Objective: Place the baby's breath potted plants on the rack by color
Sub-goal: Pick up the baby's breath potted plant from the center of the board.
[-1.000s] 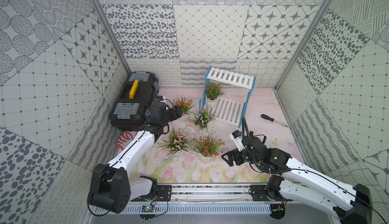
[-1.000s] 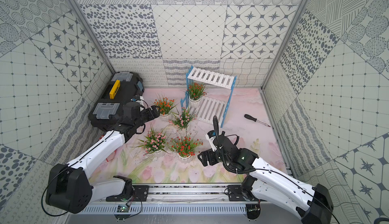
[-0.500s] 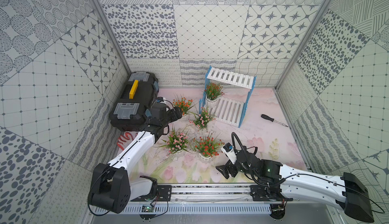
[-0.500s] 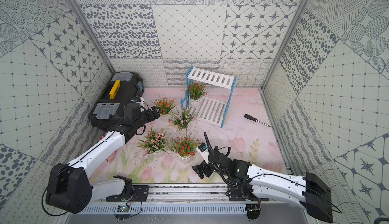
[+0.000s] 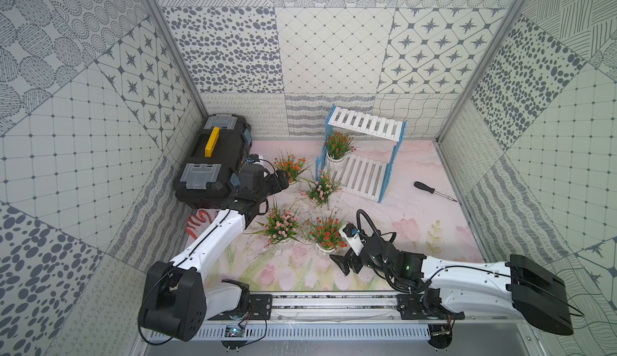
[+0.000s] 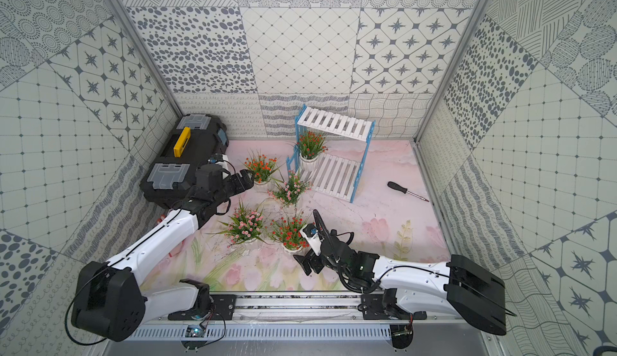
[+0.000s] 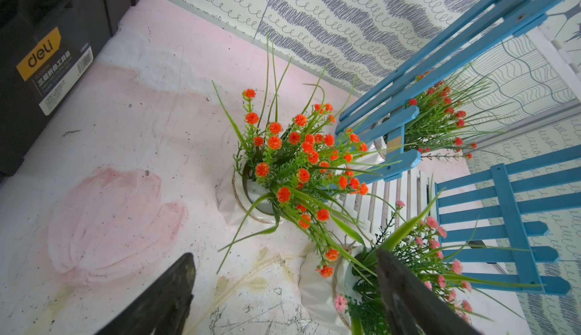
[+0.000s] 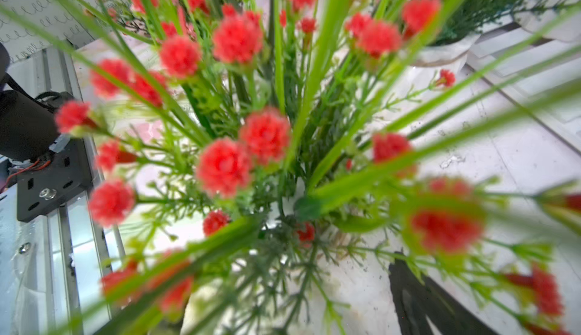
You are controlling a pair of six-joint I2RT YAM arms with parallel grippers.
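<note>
A pale pink surface printed with faded flowers lies inside a booth of grey-on-white patterned walls. In both top views a black toolbox sits at the left against the wall and a screwdriver lies at the right. The rack stands at upper centre by the back wall.

The shelved plant, orange-red, stands at the left end of the rack's lower tier. Four more stand on the surface, left of and below the rack: the orange plant, the upper pink plant, the lower pink plant and the red plant.

The left arm rises from the lower left past the toolbox. The left claw is spread open and empty, just beside the orange plant.

The right arm lies low across the lower right. The right claw gapes wide and holds nothing, just beside the red plant's pot. Whether it touches the pot cannot be told.
</note>
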